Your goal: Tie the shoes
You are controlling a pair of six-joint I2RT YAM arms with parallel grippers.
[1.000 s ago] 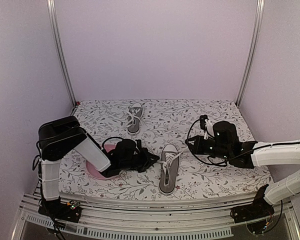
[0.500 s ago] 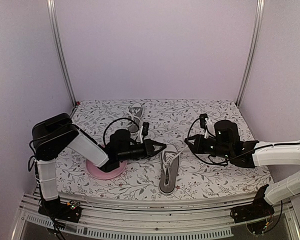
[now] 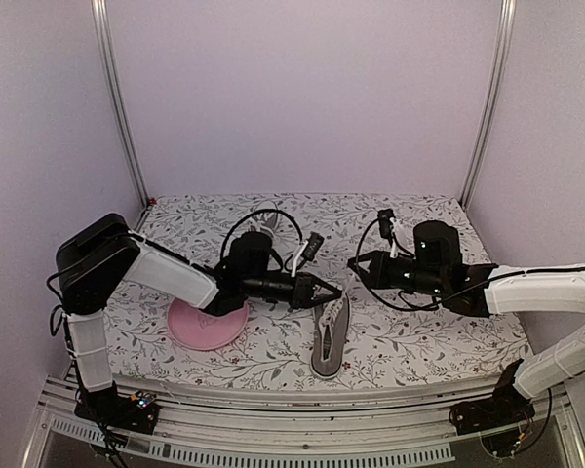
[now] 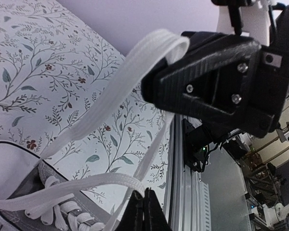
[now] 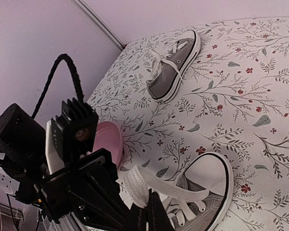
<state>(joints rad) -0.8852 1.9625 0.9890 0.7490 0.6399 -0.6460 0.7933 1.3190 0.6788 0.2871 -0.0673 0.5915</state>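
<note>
Tension on the white lace (image 4: 101, 102) decides this step, so watch it before anything else. Both claws are clenched. The right claw (image 3: 352, 265) pinches a folded run of lace that rises taut from the eyelets. The left claw (image 3: 337, 291) is shut on a second strand, as far as its wrist view shows. The two tips sit very near each other, just above the laced end of the near shoe (image 3: 329, 343). That shoe lies on the desk (image 3: 419, 331) between the arms, to the right of the pink plate (image 3: 200, 327). The far shoe (image 5: 176, 65) lies well apart towards the back wall, and its laces look loose.

You seem to be crossing the two strands for the first knot. Stagger the tips in height as one strand passes over the other, because the claws have little room to clear each other. Pull low and sideways rather than upward, since a shoe this small will probably lift or skid if the lace hauls on it. Hold both pinches until the crossing sits against the eyelets. The flat lace may twist and slip out of a narrow grip.
</note>
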